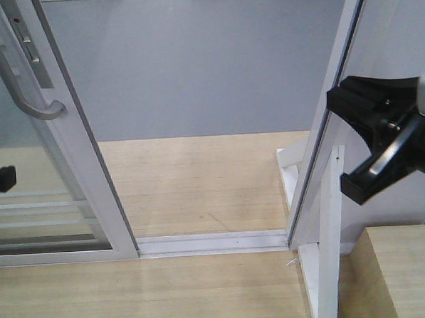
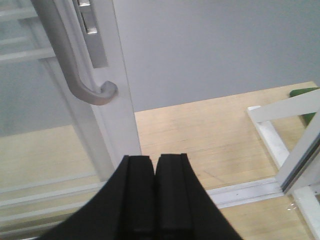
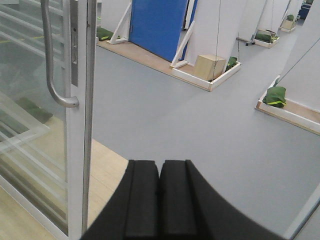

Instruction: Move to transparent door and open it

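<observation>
Grey floor fills the gap beside the door (image 1: pixel 53 181) at front view's left; its handle (image 1: pixel 12 77) sits upper left, long axis upright. Left wrist view: clenched left end effector (image 2: pixel 155 167) lies below-right of the handle, nearer. Right wrist view: right end effector (image 3: pixel 160 172) clenched, farther.

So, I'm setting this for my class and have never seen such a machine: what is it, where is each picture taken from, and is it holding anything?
It is a wheeled robot with two arms. One camera looks forward; the other two sit on the wrists. The transparent door, with its curved grey handle, is slid aside, leaving a gap above the floor track. The left end effector and the right end effector show their black fingers pressed together, holding nothing. A wooden block sits at the lower right.
</observation>
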Tool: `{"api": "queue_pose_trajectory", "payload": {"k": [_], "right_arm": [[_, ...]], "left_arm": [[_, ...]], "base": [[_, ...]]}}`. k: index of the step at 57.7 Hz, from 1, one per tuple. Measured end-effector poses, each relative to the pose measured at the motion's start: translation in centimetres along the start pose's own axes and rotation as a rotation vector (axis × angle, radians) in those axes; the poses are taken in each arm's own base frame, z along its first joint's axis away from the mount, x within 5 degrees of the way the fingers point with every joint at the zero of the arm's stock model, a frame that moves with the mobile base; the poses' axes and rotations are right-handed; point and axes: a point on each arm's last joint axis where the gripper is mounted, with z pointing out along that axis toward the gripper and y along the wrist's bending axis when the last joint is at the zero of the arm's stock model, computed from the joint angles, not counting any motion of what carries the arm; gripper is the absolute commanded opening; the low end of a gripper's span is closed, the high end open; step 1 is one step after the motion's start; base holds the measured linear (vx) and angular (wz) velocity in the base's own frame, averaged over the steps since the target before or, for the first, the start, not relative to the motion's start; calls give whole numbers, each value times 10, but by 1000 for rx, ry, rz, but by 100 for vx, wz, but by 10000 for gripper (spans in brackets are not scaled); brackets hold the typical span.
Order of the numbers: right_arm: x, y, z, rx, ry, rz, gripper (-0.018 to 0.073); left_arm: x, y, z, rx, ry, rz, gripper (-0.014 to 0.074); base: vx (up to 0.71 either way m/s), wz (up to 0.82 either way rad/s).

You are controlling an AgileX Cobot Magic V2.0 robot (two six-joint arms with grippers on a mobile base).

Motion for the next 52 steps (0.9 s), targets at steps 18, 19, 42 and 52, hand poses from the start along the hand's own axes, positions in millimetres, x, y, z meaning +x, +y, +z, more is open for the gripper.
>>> {"api": "queue_pose_trajectory", "payload": {"k": [18, 19, 42, 52], "right_arm": [[46, 10, -45, 4, -48, 5, -1], [47, 10, -46, 4, -49, 5, -1], [59, 13, -52, -11, -25, 6, 0], [59, 13, -52, -11, -24, 6, 0]], "left_arm": [[60, -13, -63, 137, -97, -45, -6], [61, -13, -65, 141, -105, -46, -6], [71, -15, -97, 176, -266, -47, -6], [71, -15, -97, 177, -260, -47, -6]], "base": [[0, 0], [0, 0], [0, 0], [0, 0]]}}
